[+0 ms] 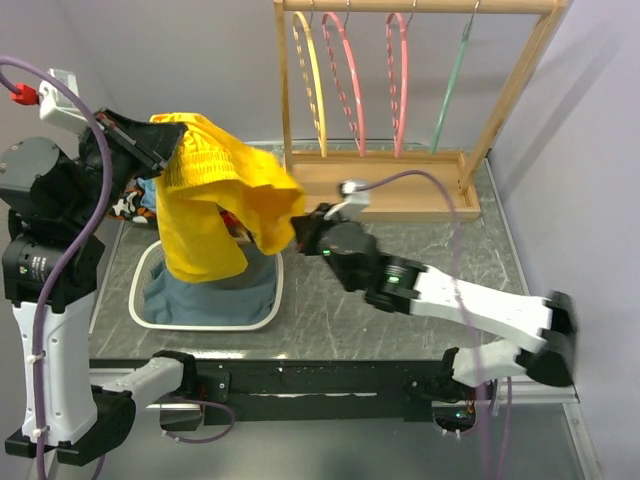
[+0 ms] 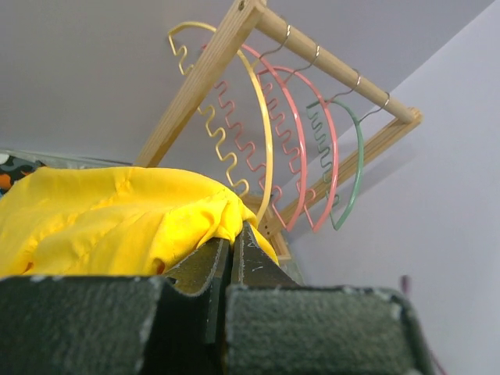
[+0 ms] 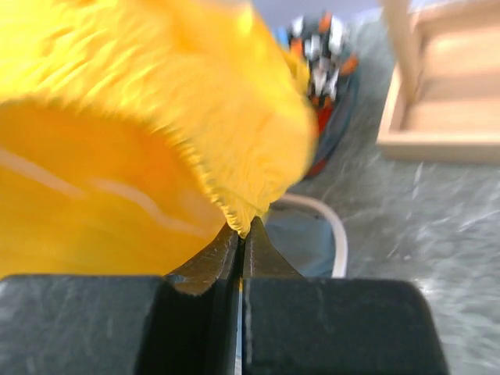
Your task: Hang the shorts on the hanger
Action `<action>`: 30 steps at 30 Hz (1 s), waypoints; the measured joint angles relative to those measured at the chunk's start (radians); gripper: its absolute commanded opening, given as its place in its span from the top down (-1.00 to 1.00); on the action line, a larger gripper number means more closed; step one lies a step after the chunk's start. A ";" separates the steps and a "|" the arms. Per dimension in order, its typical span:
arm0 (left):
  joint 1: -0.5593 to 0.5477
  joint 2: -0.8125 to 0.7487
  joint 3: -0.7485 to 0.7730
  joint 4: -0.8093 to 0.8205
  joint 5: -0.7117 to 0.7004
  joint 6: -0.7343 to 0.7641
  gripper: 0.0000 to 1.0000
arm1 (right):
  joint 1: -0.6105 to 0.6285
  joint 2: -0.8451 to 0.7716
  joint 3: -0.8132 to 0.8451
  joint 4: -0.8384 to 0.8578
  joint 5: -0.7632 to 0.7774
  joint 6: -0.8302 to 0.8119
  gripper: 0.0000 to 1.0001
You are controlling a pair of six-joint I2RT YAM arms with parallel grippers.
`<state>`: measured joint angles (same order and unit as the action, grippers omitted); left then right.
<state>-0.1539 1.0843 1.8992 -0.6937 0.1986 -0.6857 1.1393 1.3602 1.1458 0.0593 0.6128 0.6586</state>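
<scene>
1. My left gripper [image 2: 233, 238] is pressed together on a fold of the shorts [image 1: 215, 185]. From the left wrist view the yellow fabric bunches right at the fingertips and piles off to the left of them.
2. My right gripper [image 3: 241, 234] is clamped too, pinching the ruffled edge of the shorts right at the tips. The rest of the fabric billows up and to the left of it.
3. So the shorts are strung between my two grippers, up off the tabletop [image 1: 400, 320]. One leg hangs down below the left gripper.
4. Right under that hanging leg there's a white-rimmed basket [image 1: 133, 290] with blue-grey cloth in it.
5. The hanger [image 1: 452, 85] is well apart from both grippers, past the right one and off to its right. It hangs on the top rail of the wooden rack [image 1: 510, 90] as the last one in the row.
6. Two pink hangers [image 1: 345, 80] and a yellow hanger [image 1: 310, 75] hang on the same rail, nearer the left gripper's side.
7. There's a patterned black, white and orange cloth [image 1: 128, 207] below the left gripper, beside the basket.
</scene>
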 measured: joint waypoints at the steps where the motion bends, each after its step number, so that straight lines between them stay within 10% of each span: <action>1: 0.000 -0.013 -0.029 0.013 0.004 -0.002 0.98 | 0.003 -0.056 0.000 -0.031 0.016 -0.011 1.00; 10: -0.023 -0.032 -0.295 0.077 0.121 -0.018 0.98 | 0.008 -0.347 0.262 -0.321 0.136 -0.137 1.00; 21: -0.456 0.193 -0.302 0.095 0.067 -0.008 0.98 | 0.010 -0.322 0.577 -0.679 0.241 -0.232 1.00; 30: -0.579 0.251 -0.343 0.184 0.039 -0.030 0.90 | 0.010 -0.333 0.616 -0.807 0.366 -0.248 1.00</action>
<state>-0.7326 1.3357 1.5562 -0.5098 0.2371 -0.7155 1.1492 1.0271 1.7615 -0.7475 0.9791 0.4107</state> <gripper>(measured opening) 0.025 0.023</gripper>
